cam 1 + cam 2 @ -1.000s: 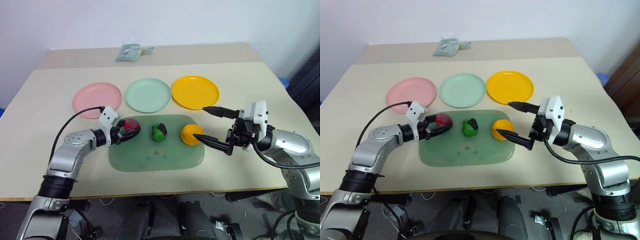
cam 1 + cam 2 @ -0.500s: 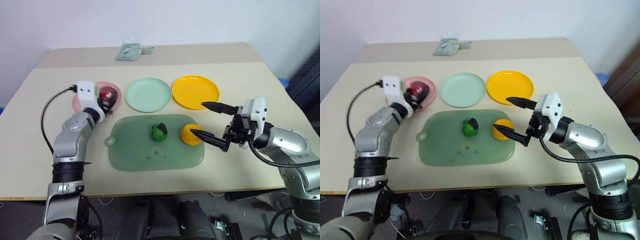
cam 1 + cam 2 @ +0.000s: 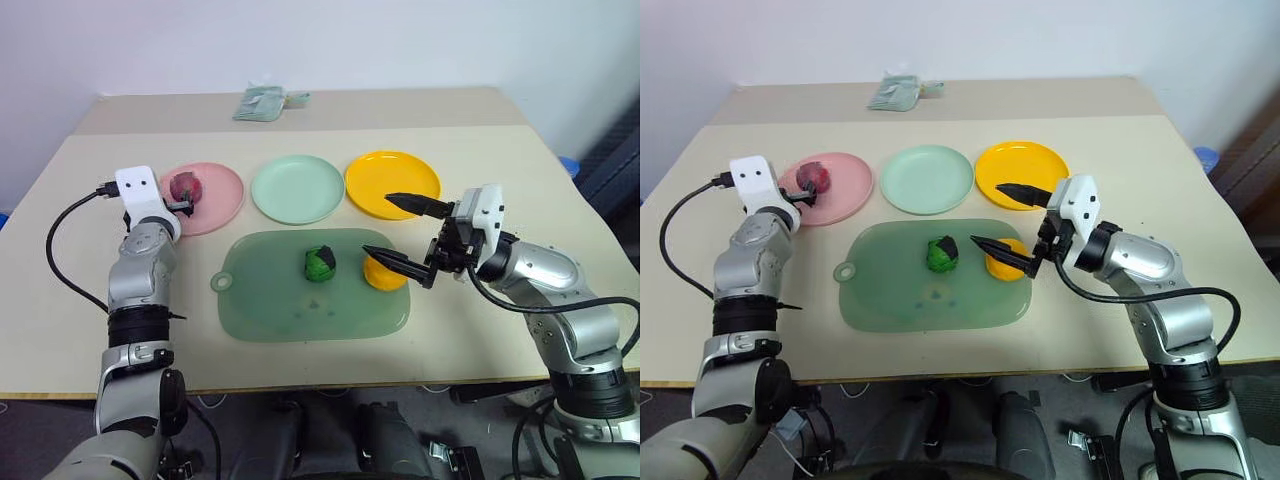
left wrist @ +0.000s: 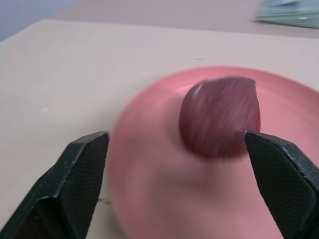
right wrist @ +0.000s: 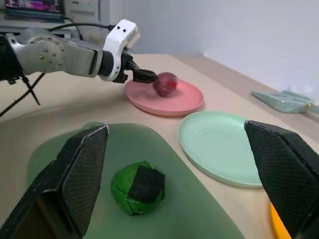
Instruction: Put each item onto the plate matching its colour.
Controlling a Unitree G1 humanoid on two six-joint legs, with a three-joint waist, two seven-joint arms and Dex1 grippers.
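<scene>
we see the dark red item sitting on the pink plate, so that one looks done. left gripper is spread wide around nothing, its fingers either side of the red lump without touching it, at the plate's outer edge.

right gripper is also wide and empty, one finger over the near rim of the yellow-orange plate, the other over the orange item. the orange item lies on the translucent green mat at its right end, just beside the right gripper's lower finger and a bit toward the robot from the gap between the tips. we judge the right arm is far nearer to it than the left. it is a round lump, no long axis to speak of, so approach angle matters little; the gripper mainly needs to drop and shift so the lump sits between the fingers. its plate lies just beyond, a short carry.

green item with dark patches sits mid-mat, between the two arms, nearer the right gripper, with the pale mint green plate straight behind it and bare. green first, then orange, we'd guess.
</scene>
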